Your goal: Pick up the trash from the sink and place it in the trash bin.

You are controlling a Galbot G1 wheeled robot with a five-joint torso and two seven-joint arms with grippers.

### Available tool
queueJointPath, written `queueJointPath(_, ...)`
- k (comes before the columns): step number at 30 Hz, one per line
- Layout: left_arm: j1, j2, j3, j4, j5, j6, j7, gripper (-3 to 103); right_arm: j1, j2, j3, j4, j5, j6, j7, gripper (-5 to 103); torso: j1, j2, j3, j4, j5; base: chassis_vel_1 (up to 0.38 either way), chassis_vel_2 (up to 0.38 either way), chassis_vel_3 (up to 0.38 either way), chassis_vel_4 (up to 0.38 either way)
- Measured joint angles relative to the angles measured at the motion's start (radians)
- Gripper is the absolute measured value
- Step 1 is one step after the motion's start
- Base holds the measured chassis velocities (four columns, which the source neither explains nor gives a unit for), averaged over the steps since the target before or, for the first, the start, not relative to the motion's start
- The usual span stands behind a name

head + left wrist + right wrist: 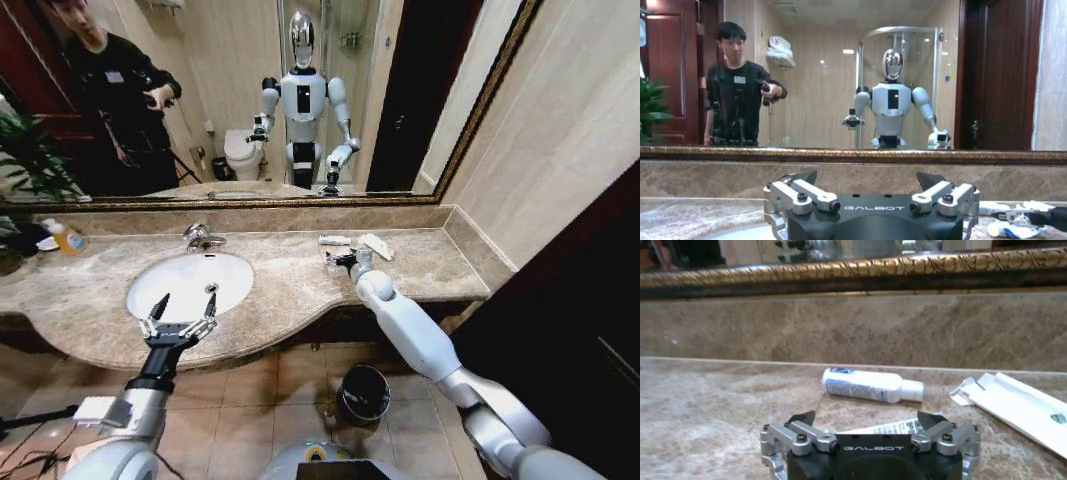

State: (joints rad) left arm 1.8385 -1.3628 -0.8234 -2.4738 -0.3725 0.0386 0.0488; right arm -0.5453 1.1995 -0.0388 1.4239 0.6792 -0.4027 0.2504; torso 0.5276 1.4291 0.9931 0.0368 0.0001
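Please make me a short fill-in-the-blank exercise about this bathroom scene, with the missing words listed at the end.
1. The left gripper hovers with its fingers open at the front edge of the white ____.
2. The right gripper is low over the countertop, just short of a small white ____ lying on its side.
3. The trash bin stands on the ____, below the countertop.

Missing words: sink; bottle; floor
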Motion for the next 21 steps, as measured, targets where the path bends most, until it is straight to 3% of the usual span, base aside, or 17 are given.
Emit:
queueJointPath(9, 0.0, 0.0, 0.0, 0.0, 0.0, 0.0, 0.0, 100, -0.029, -0.024, 0.0, 0.002, -0.019, 0.04, -0.149, 99, 0.0, 0.0, 0.0, 0.0, 0.0, 0.0, 0.0, 0.0, 0.0)
queueJointPath(10, 0.0, 0.0, 0.0, 0.0, 0.0, 0.0, 0.0, 100, -0.029, -0.024, -0.002, -0.017, -0.032, 0.05, -0.176, 89, 0.0, 0.0, 0.0, 0.0, 0.0, 0.0, 0.0, 0.0, 0.0)
queueJointPath(14, 0.0, 0.0, 0.0, 0.0, 0.0, 0.0, 0.0, 100, -0.026, -0.022, -0.006, -0.031, -0.039, 0.052, -0.181, 82, 0.0, 0.0, 0.0, 0.0, -0.0001, 0.0, 0.0, 0.0, 0.0)
queueJointPath(21, 0.0, 0.0, 0.0, 0.0, 0.0, 0.0, 0.0, 100, -0.028, -0.012, -0.014, -0.038, -0.051, 0.055, -0.181, 81, 0.0, 0.0, 0.0, 0.0, -0.0001, 0.0, 0.0, 0.0, 0.0)
